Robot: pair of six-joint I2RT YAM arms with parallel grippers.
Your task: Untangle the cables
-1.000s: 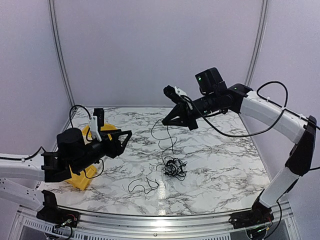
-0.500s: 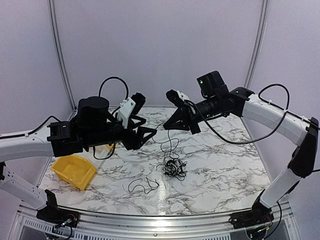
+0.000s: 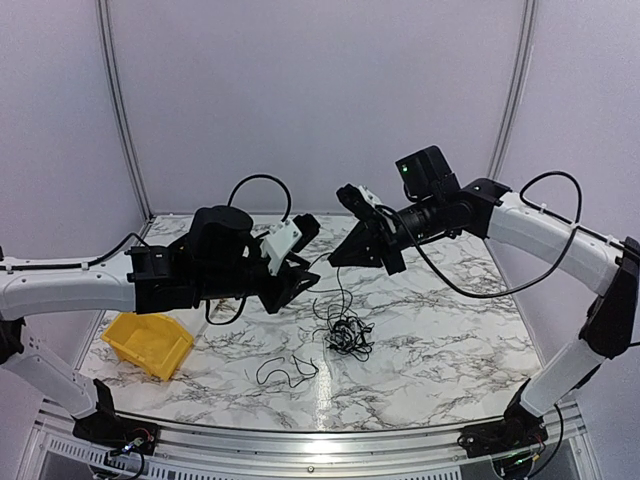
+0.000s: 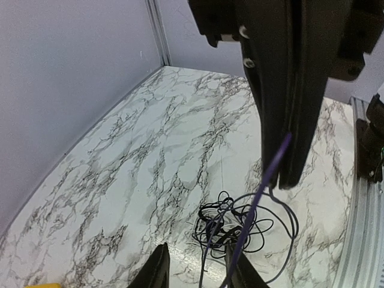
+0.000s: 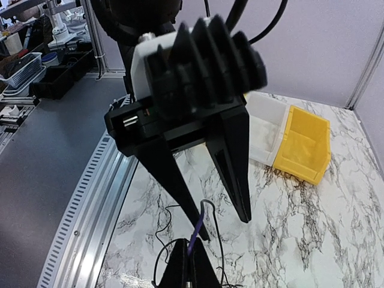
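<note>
- Two grippers meet almost tip to tip in mid-air above the marble table (image 3: 450, 310); I see both well off its surface.
- Right gripper (image 4: 281, 175): jaws pressed together on one thin strand (image 4: 258, 207); it hangs down to the knotted clump (image 3: 347, 336) of cables lying mid-table.
- Left gripper (image 5: 225, 228): jaws roughly half apart, one on either side of that strand, just beside the right tips; I cannot tell whether they touch it.
- One loose cable (image 3: 287, 372) lies apart from the clump, nearer the arm bases; a yellow bin (image 3: 150, 345) sits at the far left.
</note>
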